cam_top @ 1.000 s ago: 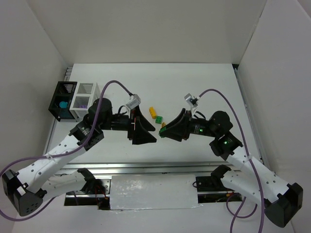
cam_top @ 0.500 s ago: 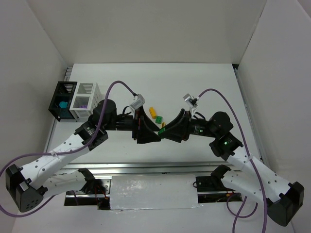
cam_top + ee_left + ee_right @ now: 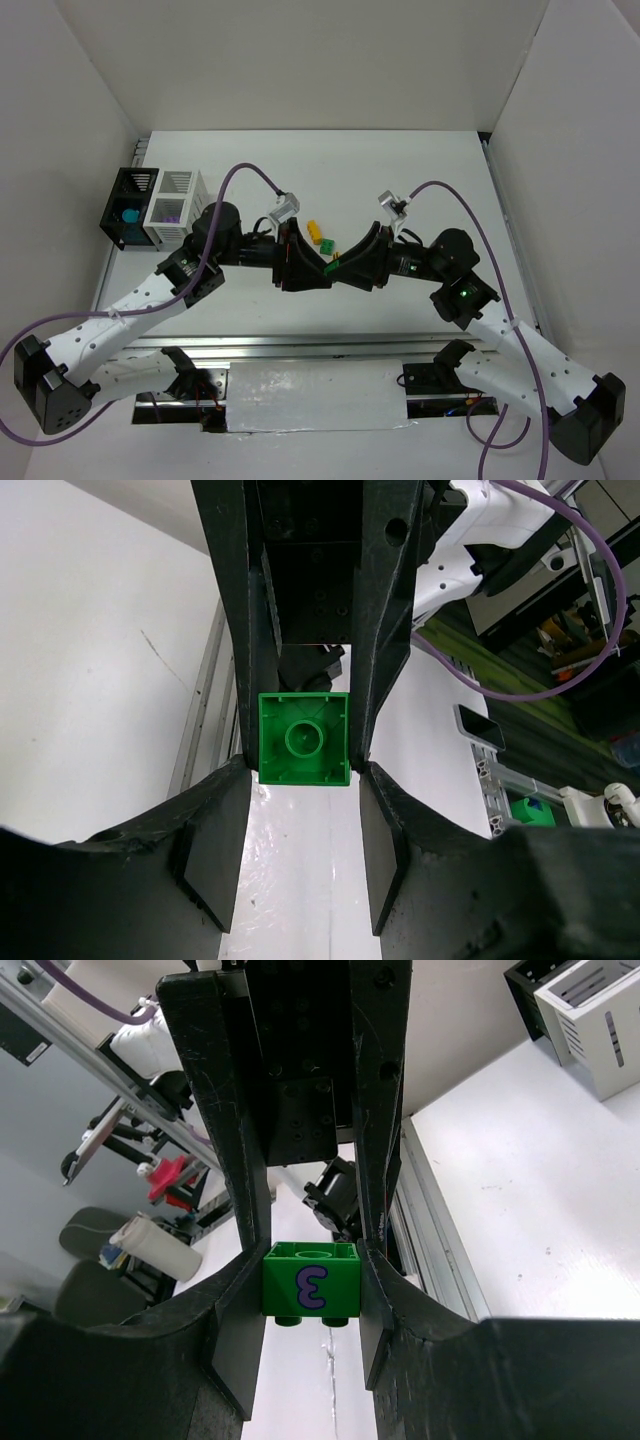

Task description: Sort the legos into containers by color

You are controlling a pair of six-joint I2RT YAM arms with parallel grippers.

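My right gripper (image 3: 311,1260) is shut on a green brick (image 3: 310,1280) with a purple mark on its side, held above the table at mid-front. My left gripper (image 3: 304,772) faces it, jaws apart, fingertips (image 3: 236,780) flanking the same green brick (image 3: 304,738). From above the two grippers meet nose to nose, left gripper (image 3: 318,268) against right gripper (image 3: 338,268). A yellow brick (image 3: 313,229) and another green brick (image 3: 325,243) lie on the table just behind them. The black bin (image 3: 113,205) holds a teal brick (image 3: 130,213); the white bin (image 3: 190,183) holds a purple brick (image 3: 172,212).
The two bins stand together at the far left, close to the left wall. White walls enclose the table on three sides. A metal rail (image 3: 300,345) runs along the near edge by the arm bases.
My left gripper has moved right, towards the right gripper, and its open fingers now flank the green brick. The right gripper has held almost still with the brick.
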